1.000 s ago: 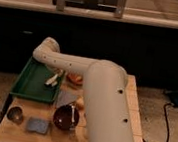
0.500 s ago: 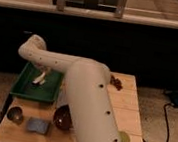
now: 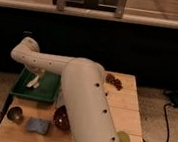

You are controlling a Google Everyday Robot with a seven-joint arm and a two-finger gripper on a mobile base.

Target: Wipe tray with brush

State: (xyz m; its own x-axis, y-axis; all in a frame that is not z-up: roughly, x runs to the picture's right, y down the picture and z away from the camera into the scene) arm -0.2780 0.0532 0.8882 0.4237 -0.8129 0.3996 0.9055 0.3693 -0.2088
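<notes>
- Dark cabinet fronts stand behind a wooden counter; the green tray lies on its left side.
- The arm reaches across from the lower right, bends above the tray's left end and drops the pincer down into the tray's left half, at its floor or some way above it.
- I cannot tell whether the pincer is clenched or released. The brush cannot be told apart from that pale tip; I judge it is held there.
- Wiping seems under way, not finished: the tip works the left part, and the right half and corners look still to be covered. How clean the floor is cannot be seen.
- A cloth and a red bowl sit in front, apart from the tray.
</notes>
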